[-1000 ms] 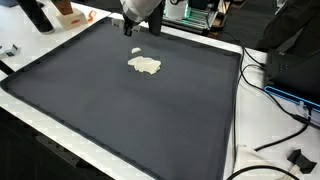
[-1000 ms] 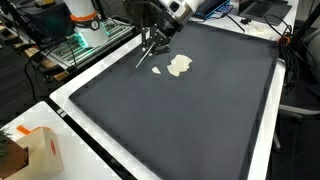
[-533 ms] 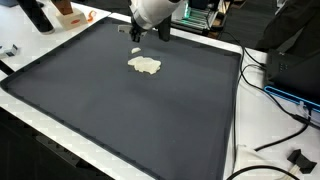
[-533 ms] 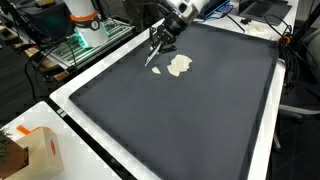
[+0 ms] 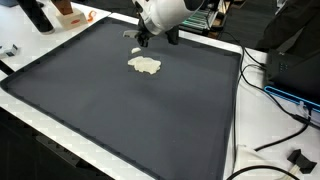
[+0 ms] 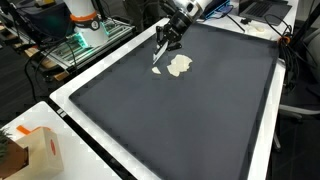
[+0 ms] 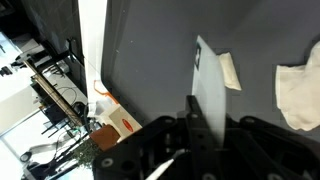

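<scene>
My gripper [image 5: 143, 38] [image 6: 168, 38] hovers over the far part of a dark grey mat [image 5: 120, 110] [image 6: 190, 120]. It is shut on a thin white flat strip [image 7: 207, 85] that sticks out from between the jaws [image 7: 207, 135] and hangs down toward the mat in an exterior view [image 6: 158, 60]. Just below the strip's tip lies a small cream scrap [image 5: 137, 51] [image 6: 156, 71] [image 7: 230, 72]. A larger crumpled cream lump [image 5: 144, 65] [image 6: 180, 66] [image 7: 298, 85] lies next to it on the mat.
A white table rim [image 5: 60, 150] [image 6: 90, 135] surrounds the mat. An orange-and-white box [image 6: 35, 150] [image 5: 68, 14] and a black bottle [image 5: 35, 14] stand off one corner. Cables [image 5: 270, 95] and a black case [image 5: 295, 60] lie beside the mat.
My gripper has moved along the far edge of the mat with the white strip, closer to the cream lump. The lump and the scrap have not moved.
</scene>
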Controlling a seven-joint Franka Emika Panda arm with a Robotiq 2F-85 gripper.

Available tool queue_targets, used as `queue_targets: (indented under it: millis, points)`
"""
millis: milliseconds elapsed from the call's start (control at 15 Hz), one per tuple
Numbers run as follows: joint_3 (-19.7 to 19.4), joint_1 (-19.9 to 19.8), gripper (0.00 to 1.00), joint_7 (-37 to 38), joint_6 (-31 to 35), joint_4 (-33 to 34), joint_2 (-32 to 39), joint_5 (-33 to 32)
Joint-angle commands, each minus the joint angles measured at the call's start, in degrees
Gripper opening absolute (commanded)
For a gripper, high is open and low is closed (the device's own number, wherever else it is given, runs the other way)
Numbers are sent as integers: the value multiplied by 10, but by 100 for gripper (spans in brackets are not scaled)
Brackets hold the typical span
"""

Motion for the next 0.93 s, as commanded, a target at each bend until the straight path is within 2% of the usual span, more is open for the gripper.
queue_targets:
  millis: [0, 400, 867]
  points:
    - [8, 2, 1, -26, 9, -4, -4, -19]
    - [18, -3, 1, -80, 48, -30, -43, -14]
    - [20, -17, 1, -138, 138, -91, -118, -3]
